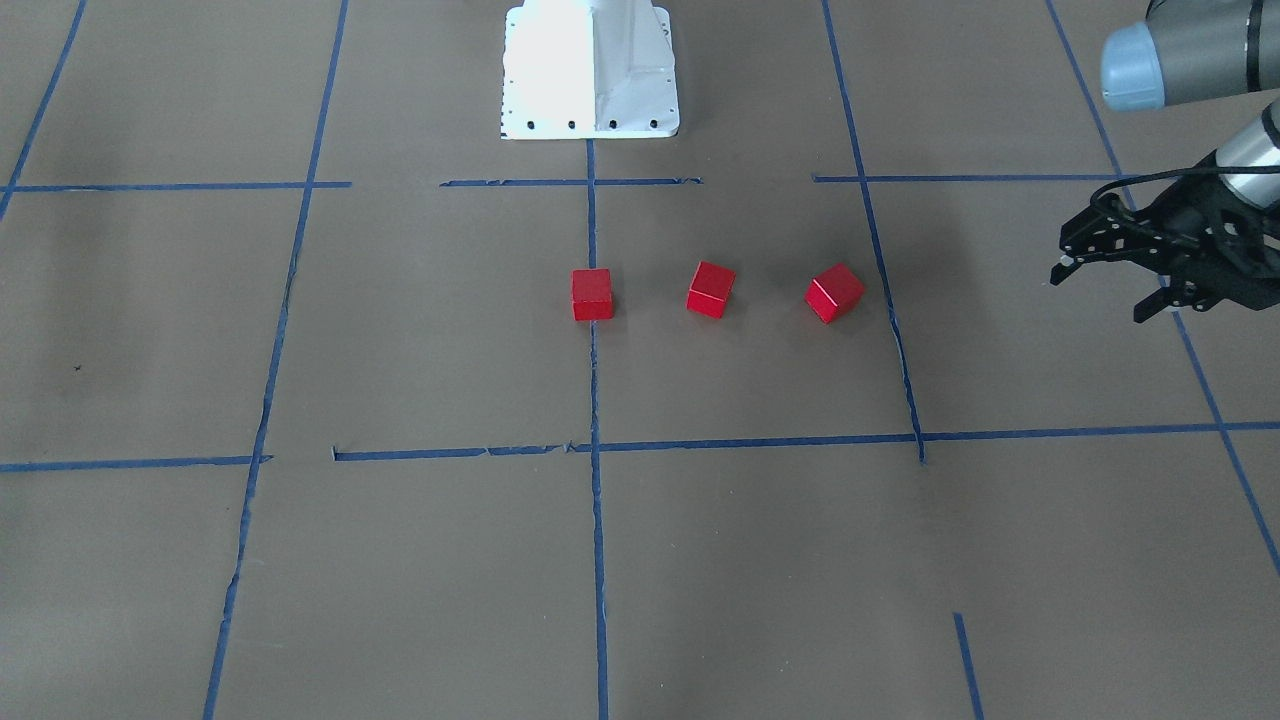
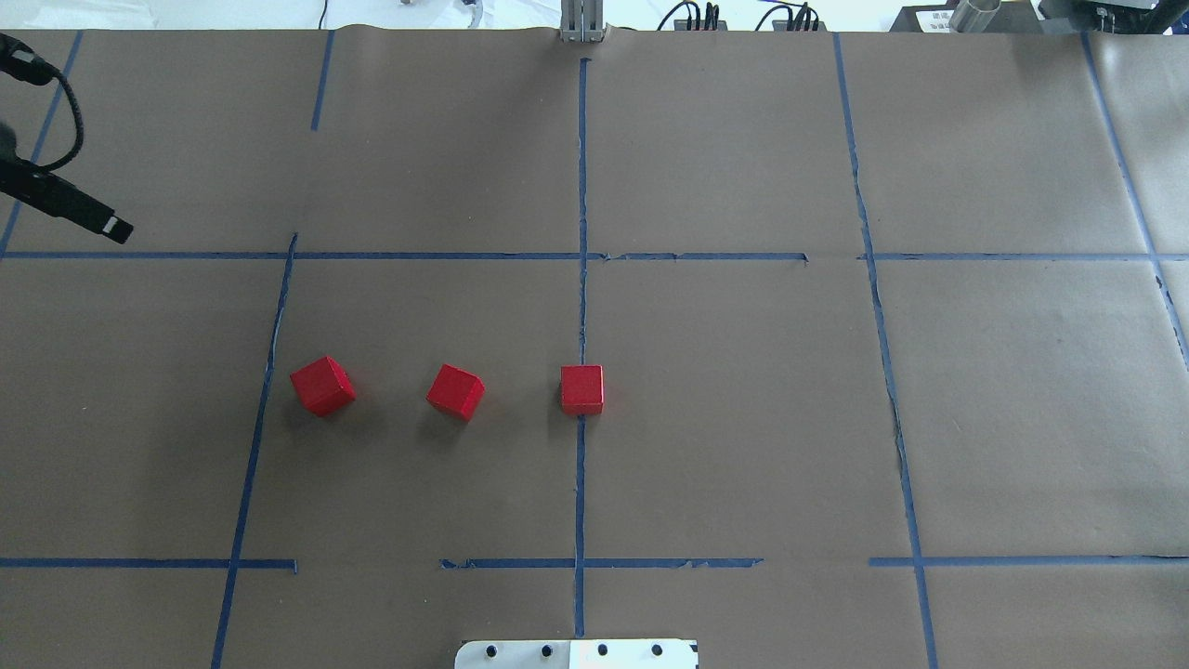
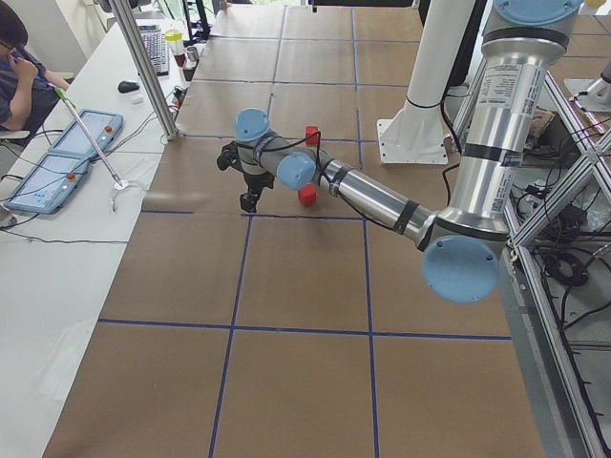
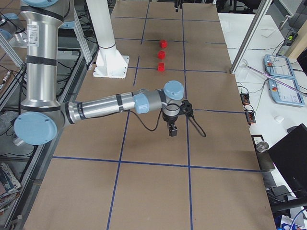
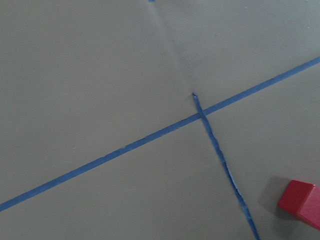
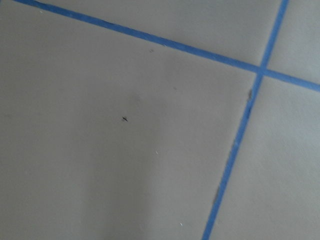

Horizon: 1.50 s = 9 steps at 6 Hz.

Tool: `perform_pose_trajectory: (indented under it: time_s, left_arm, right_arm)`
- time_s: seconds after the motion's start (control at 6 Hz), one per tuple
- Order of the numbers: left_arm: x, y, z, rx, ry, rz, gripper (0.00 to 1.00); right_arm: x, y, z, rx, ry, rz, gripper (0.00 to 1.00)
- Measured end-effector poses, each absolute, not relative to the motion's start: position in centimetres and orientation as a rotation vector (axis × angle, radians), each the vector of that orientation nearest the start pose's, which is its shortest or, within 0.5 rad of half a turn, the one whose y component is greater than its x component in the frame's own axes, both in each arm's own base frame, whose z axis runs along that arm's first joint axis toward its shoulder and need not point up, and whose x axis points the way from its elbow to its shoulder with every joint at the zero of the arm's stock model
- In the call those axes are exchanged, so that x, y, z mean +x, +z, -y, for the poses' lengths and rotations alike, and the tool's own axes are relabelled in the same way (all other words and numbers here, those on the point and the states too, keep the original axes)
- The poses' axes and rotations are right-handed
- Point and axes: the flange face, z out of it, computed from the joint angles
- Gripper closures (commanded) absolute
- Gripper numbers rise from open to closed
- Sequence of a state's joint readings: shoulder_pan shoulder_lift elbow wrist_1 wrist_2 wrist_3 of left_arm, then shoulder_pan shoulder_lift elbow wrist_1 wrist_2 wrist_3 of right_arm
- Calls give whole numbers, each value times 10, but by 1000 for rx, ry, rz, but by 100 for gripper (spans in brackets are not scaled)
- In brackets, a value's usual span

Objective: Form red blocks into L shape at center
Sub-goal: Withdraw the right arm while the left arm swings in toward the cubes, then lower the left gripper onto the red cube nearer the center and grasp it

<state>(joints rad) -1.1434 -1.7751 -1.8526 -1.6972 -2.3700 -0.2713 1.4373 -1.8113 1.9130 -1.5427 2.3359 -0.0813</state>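
Three red blocks lie apart in a row on the brown table: one [image 1: 592,294] [image 2: 581,389] on the centre tape line, one [image 1: 711,290] [image 2: 455,392] in the middle, and one [image 1: 834,292] [image 2: 322,386] nearest my left arm. My left gripper [image 1: 1100,292] hovers open and empty, well off to the side of the row; one fingertip [image 2: 116,228] shows overhead. The left wrist view catches one block [image 5: 300,200] at its lower right. My right gripper [image 4: 173,128] shows only in the exterior right view, far from the blocks; I cannot tell whether it is open or shut.
The white robot base [image 1: 590,70] stands behind the centre block. Blue tape lines [image 2: 581,186] divide the brown paper into squares. A side table with tablets [image 3: 57,162] and a seated person [image 3: 14,43] lie beyond the far edge.
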Motion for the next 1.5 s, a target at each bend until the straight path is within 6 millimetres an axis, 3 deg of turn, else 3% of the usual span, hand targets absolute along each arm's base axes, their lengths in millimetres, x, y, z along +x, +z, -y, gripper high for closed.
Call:
perform_pose_trajectory:
  time_s: [0.17, 0.5, 0.83, 1.0, 1.17, 1.5]
  left_arm:
    - [210, 356, 532, 263, 355, -964, 0]
    - [322, 284, 508, 236, 260, -960, 0]
    - [432, 260, 450, 226, 212, -910, 0]
    - [469, 255, 427, 218, 191, -895, 0]
    - [492, 253, 417, 201, 176, -887, 0]
    - [512, 260, 415, 178, 163, -867, 0]
  right_arm:
    - [27, 610, 382, 84, -218, 765, 0]
    - [33, 616, 373, 73, -194, 767, 0]
    - [34, 618, 374, 71, -192, 768, 0]
    - [34, 619, 375, 70, -191, 768, 0]
    - [34, 619, 375, 69, -190, 768, 0]
    - [34, 620, 375, 69, -191, 766, 0]
